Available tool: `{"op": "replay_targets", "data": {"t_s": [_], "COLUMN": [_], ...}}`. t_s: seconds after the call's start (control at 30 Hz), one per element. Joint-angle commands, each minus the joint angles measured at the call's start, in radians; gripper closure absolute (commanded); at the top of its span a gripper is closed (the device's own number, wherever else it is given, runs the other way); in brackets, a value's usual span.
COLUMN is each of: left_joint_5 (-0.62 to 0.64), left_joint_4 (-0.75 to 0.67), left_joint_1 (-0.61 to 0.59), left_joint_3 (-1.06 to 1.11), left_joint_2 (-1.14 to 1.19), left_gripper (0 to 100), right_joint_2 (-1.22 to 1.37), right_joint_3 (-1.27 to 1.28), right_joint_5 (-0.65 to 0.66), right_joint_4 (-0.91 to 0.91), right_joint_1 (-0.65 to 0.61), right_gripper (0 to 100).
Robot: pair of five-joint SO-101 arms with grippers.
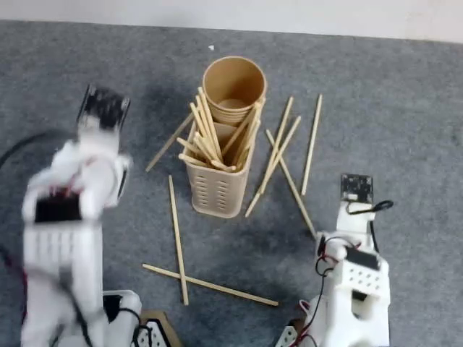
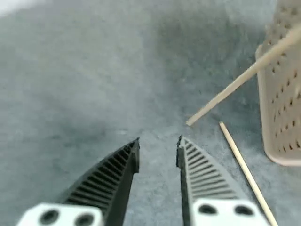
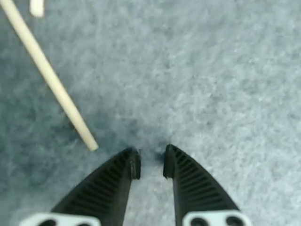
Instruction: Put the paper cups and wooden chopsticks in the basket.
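Nearest, low over the carpet [image 3: 225,70]: right gripper [image 3: 149,162], parted narrowly, holding nothing; left gripper [image 2: 157,150] likewise parted and empty. Between the arms, pale slotted basket [image 1: 215,189], upright, with stacked paper cups [image 1: 233,90] at its far end. Just beside the right gripper, one chopstick [image 3: 51,80]: pale, slim, long axis running far-left toward the basket. Likely the right arm's pick.
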Motion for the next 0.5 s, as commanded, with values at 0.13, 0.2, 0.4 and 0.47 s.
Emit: {"op": "replay_targets", "data": {"t_s": [0.13,0.2,0.4,0.47], "left_joint_5": [-0.086,-0.100,-0.101,-0.101], "left_joint_4": [0.029,0.011,-0.206,-0.315], "left_joint_1": [0.119,0.137,0.151,0.151], "left_joint_3": [-0.183,-0.166,-0.090,-0.064], "left_joint_2": [0.321,0.340,0.394,0.432], "left_gripper": [72,72,72,73], "right_joint_2": [-0.005,-0.005,-0.005,-0.005], "right_joint_3": [0.021,0.021,0.022,0.022], "right_joint_5": [0.009,0.009,0.011,0.011], "right_joint_4": [-0.027,-0.027,-0.027,-0.027], "right_joint_1": [-0.022,-0.024,-0.024,-0.024], "right_gripper": [89.7,89.7,89.7,89.7]}}
